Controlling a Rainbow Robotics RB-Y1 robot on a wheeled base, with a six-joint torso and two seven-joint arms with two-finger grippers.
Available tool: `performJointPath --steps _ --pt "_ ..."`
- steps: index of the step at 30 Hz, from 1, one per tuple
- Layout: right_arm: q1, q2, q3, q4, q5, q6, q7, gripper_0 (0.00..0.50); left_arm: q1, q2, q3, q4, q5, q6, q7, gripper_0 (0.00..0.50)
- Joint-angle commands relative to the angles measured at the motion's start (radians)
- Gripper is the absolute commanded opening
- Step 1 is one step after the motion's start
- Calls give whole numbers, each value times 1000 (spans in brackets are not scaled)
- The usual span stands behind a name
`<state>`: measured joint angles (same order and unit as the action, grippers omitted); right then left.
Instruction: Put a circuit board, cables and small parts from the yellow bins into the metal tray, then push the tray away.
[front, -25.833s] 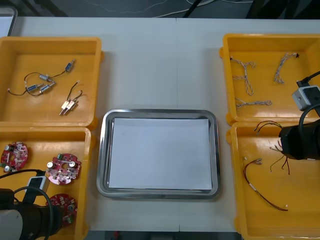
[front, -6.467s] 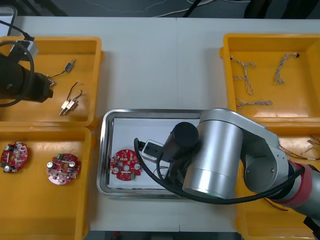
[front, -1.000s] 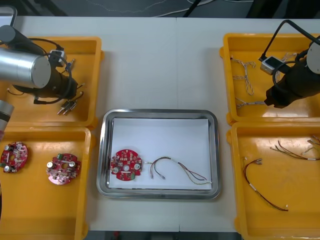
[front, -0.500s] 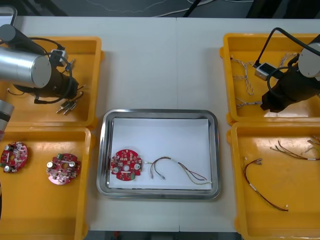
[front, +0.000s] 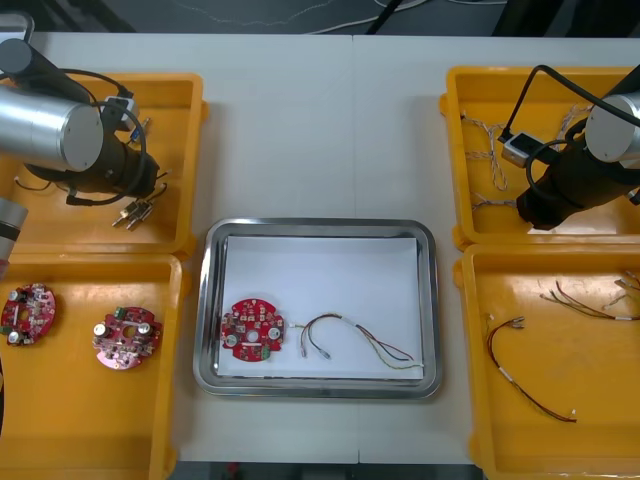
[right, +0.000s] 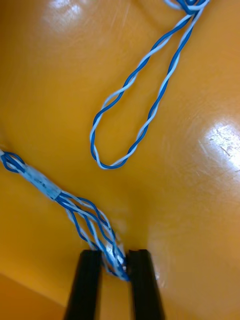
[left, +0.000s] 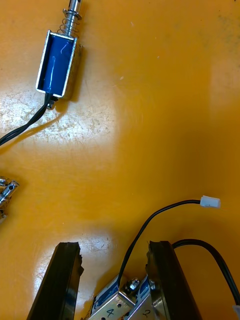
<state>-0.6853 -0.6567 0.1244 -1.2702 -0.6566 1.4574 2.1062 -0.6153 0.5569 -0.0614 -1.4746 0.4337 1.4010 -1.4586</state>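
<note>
Metal tray (front: 320, 226) lies at the centre of the front frame on the worktop (front: 320, 130). It already holds a circuit board (front: 252, 328) and a red and yellow cable (front: 360, 340).

In the upper right yellow bin (front: 560, 78), the right gripper (right: 116, 255) is closing on the end of a twisted blue and white cable (right: 75, 205). I think it should then rise slowly and straight, so that the strands do not slip out.

In the upper left yellow bin (front: 100, 82), the left gripper (left: 114, 247) stands apart around two small metal parts (left: 125, 300). It should centre on one of them before closing.
</note>
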Motion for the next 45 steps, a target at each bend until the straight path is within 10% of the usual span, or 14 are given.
performJointPath --steps 1,45 --pt "-40 6 11 -1 -11 -12 21 0 -34 5 0 -36 2 9 -86 389" --pt "-25 -146 -235 -1 -5 87 -229 0 29 -38 -17 -36 -75 -46 -102 382"
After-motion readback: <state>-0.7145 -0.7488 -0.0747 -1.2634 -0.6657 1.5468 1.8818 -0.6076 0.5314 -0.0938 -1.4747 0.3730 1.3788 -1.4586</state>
